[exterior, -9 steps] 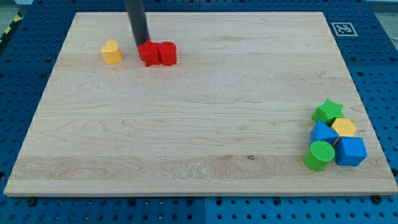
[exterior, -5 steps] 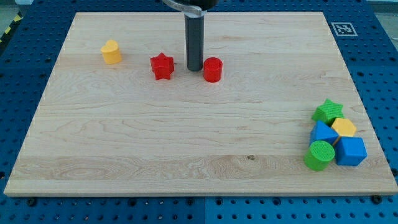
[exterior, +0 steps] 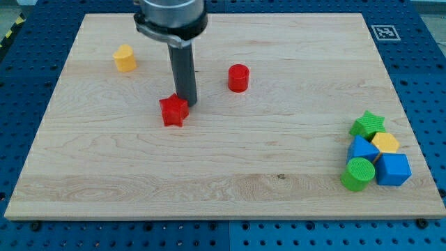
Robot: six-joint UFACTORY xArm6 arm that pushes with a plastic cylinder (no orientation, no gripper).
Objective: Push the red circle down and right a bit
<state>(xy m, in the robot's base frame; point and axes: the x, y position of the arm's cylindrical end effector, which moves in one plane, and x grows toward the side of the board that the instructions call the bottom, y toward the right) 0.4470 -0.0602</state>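
The red circle [exterior: 238,77] stands on the wooden board [exterior: 223,160], above the middle. A red star [exterior: 173,110] lies to its lower left. My tip [exterior: 186,102] rests at the red star's upper right edge, touching it or nearly so. It is well to the left of and below the red circle.
A yellow block [exterior: 125,58] sits at the upper left. At the lower right is a cluster: a green star [exterior: 366,125], a yellow block [exterior: 385,143], two blue blocks [exterior: 362,149] [exterior: 394,169] and a green circle [exterior: 358,173].
The tip went right past the red pair, which split. It then swung back down and left to the red star, which shifted downward. The red circle stopped right of its start.
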